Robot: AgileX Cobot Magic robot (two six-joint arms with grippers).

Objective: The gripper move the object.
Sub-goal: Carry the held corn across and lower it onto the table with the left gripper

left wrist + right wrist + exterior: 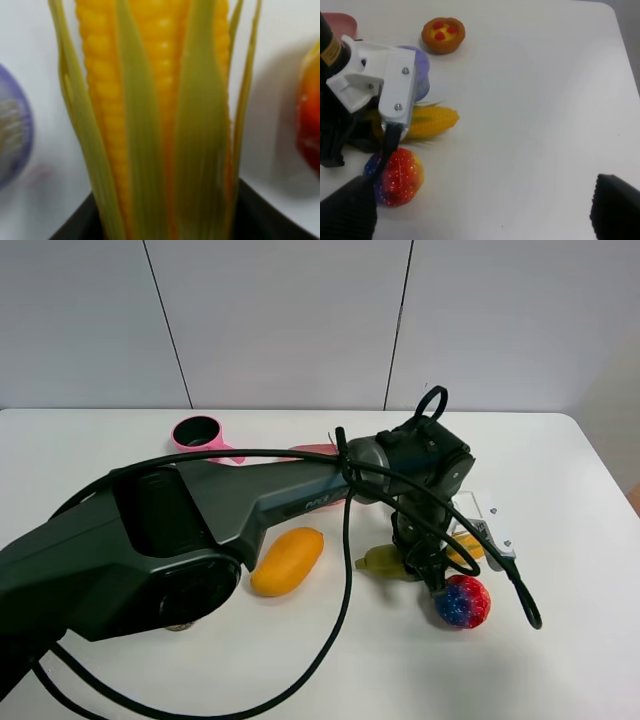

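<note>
Centre-right of the exterior high view: left gripper [428, 568] sits over the corn cob [385, 562]. The cob lies crosswise on the white table [560, 660], husk end toward the mango [288, 560], kernel end toward frame right, with a red-blue ball [462, 601] just below.

Left wrist view: corn cob [155, 120] fills the frame between dark finger bases; whether it is clamped cannot be told.

Right wrist view: right gripper [481, 195] is spread wide, empty and well apart from the corn cob [432, 121]. Judged nearer: the left arm.
</note>
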